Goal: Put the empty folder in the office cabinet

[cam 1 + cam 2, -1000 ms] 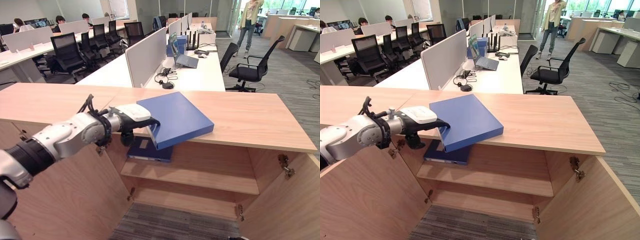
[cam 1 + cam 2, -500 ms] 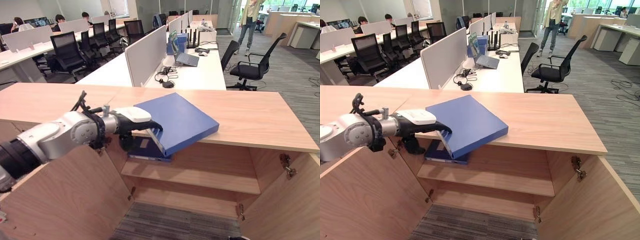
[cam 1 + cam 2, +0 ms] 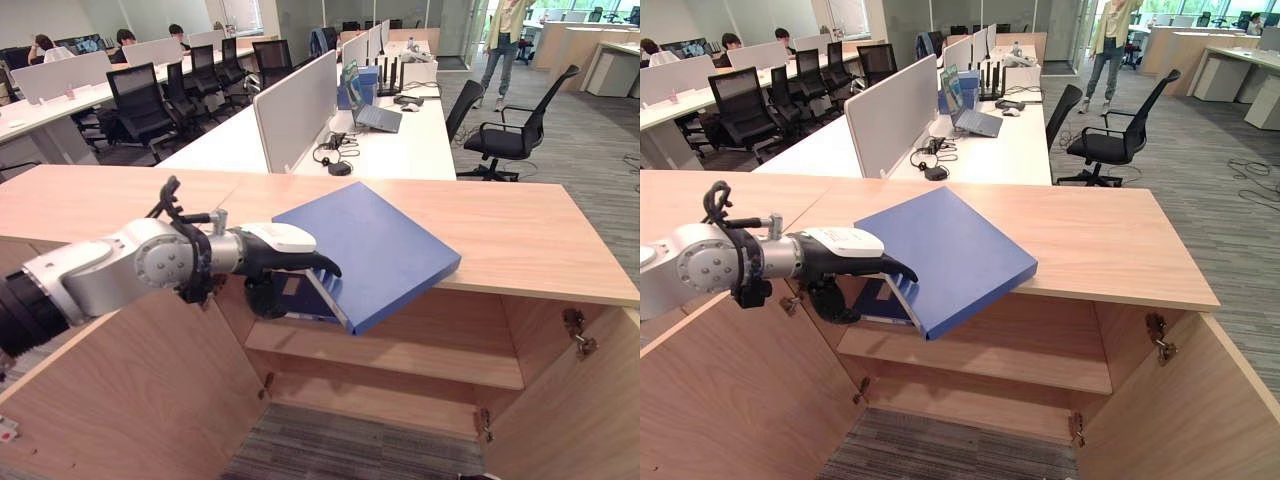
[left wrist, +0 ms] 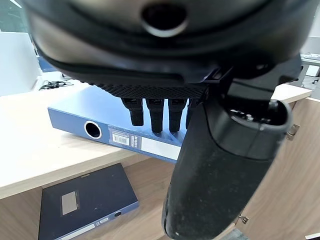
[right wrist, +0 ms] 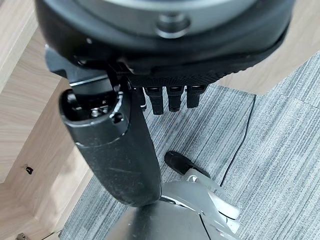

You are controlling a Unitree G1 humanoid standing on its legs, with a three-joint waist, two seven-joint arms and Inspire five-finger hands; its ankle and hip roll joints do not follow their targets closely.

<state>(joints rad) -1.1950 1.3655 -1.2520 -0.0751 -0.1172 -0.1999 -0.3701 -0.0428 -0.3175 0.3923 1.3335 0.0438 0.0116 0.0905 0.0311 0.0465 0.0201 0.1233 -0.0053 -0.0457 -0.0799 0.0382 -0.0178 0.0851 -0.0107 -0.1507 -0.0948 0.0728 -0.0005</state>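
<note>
The empty folder is a flat blue binder [image 3: 375, 250] lying half on the wooden cabinet top [image 3: 540, 240]. Its near corner juts out past the front edge. My left hand [image 3: 275, 250] rests open on the folder's spine end: in the left wrist view the fingers [image 4: 155, 112] lie on the folder [image 4: 100, 117] and the thumb [image 4: 220, 170] hangs in front of the spine. A second, darker folder [image 4: 87, 200] lies flat on the upper shelf [image 3: 400, 350] inside the open cabinet, just below my hand. My right hand [image 5: 120, 150] hangs over grey carpet with relaxed fingers, holding nothing.
Both cabinet doors stand open, the left door [image 3: 130, 400] under my arm and the right door [image 3: 590, 400] swung out at the right. A lower shelf [image 3: 380, 400] sits beneath. Office desks, chairs [image 3: 505, 135] and people are behind the cabinet.
My left hand has moved right, swinging the folder so its near corner hangs further off the front edge.
</note>
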